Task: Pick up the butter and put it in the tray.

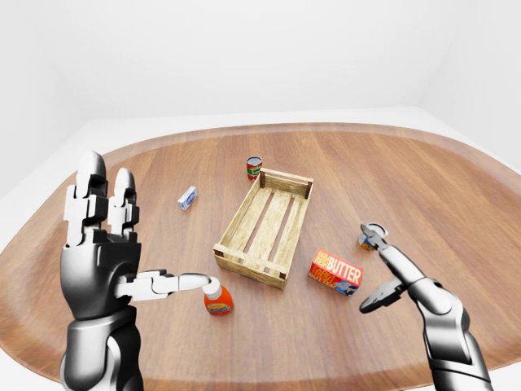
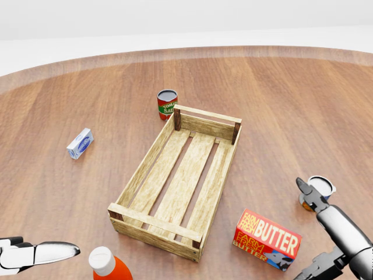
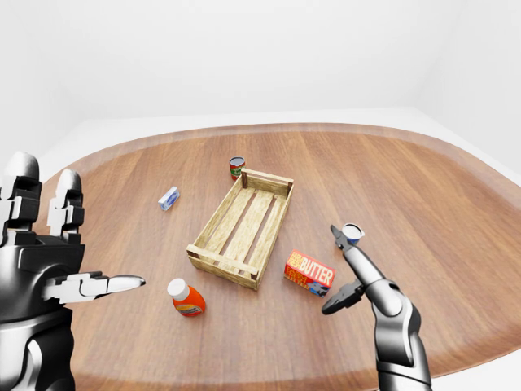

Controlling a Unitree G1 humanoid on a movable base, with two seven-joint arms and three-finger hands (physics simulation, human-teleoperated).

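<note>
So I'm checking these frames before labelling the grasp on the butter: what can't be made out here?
- Red and yellow butter box: its far sides are hidden in every view.
- Orange bottle with a white cap: cut off by the head view's bottom edge.
- Silver right hand: mostly cut off by the head view's bottom corner.
- Blue and white can: partly hidden by the right hand's fingertip.
- Small blue and white box: print too small to read.

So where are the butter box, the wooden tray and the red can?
butter box (image 2: 267,239), head view, on its printed top face.
wooden tray (image 2: 141,169), head view, on its left side wall.
red can (image 2: 167,105), head view, on its label.
</note>
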